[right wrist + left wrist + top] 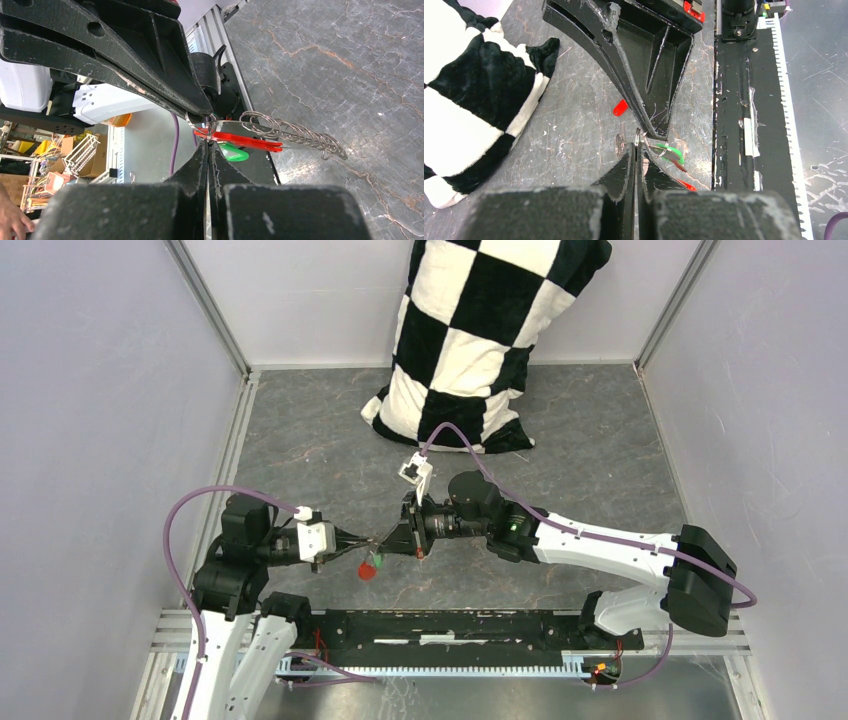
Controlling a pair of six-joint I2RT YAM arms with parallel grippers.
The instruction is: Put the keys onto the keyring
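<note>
A black-and-white chequered plush pillow (465,340) leans at the far edge of the grey bench (600,440). Near the near edge, left of middle, the left gripper (636,149) and right gripper (208,146) meet tip to tip. Each has its fingers pressed together on the silver wire keyring (280,131) with its flat red-and-grey fob, and the small green-headed metal key (233,152) hangs just beside it.
</note>
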